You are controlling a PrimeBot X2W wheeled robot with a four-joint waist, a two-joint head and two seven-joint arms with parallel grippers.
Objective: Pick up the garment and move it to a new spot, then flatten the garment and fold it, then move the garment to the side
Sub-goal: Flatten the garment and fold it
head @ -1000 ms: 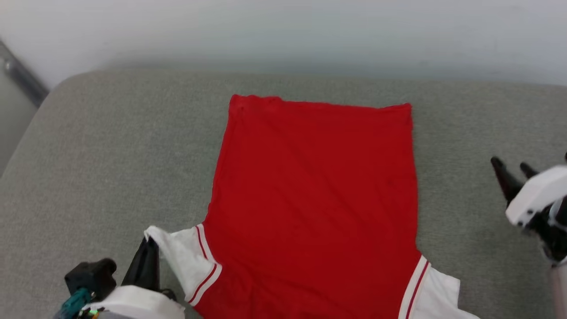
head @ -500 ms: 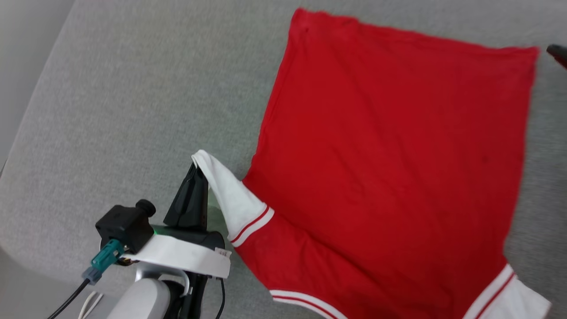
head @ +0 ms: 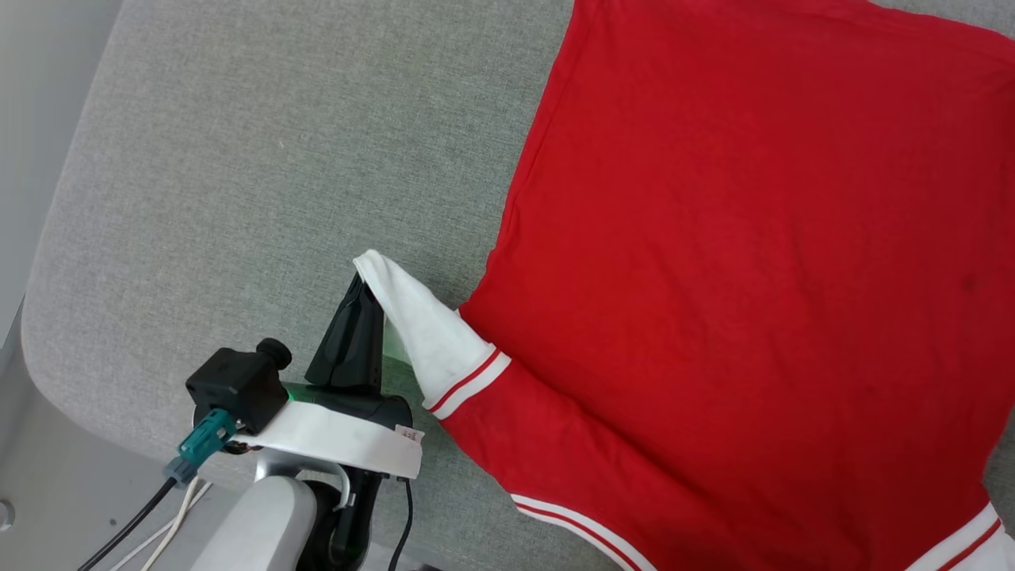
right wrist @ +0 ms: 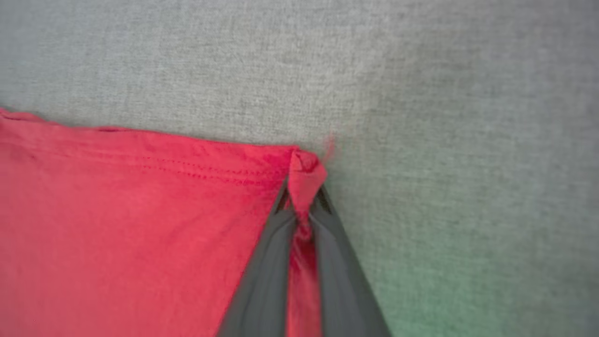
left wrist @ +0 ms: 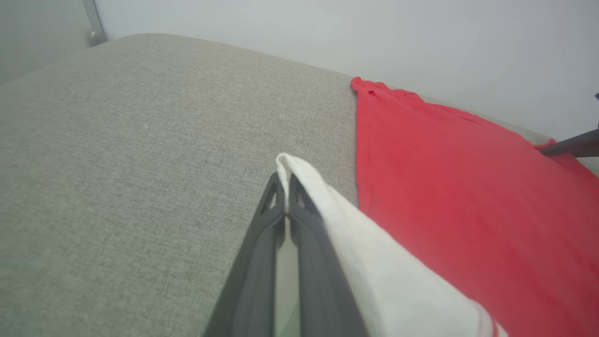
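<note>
The garment (head: 753,262) lies spread flat on the grey cushion (head: 238,198) with its plain red side up and the hem farthest from me. My left gripper (head: 363,289) is shut on the tip of the white sleeve (head: 420,333) and holds it lifted off the cushion. The left wrist view has the same pinch: gripper (left wrist: 283,180), sleeve (left wrist: 374,262), red body (left wrist: 444,187). In the right wrist view my right gripper (right wrist: 302,196) is shut on the far hem corner of the garment (right wrist: 140,210), with red cloth bunched between its fingers. The other sleeve's striped trim (head: 963,539) peeks in at the lower right.
The cushion's rounded left edge (head: 47,262) drops to a grey floor (head: 47,492) at the lower left. Behind the cushion stands a pale wall (left wrist: 327,28) with a metal rail (left wrist: 96,23). Bare cushion extends left of the garment. Cables (head: 135,523) hang from my left wrist.
The head camera has swung left and down, so the whole picture shifted. My right gripper reached the far hem corner and closed on it. The left gripper kept its hold on the sleeve.
</note>
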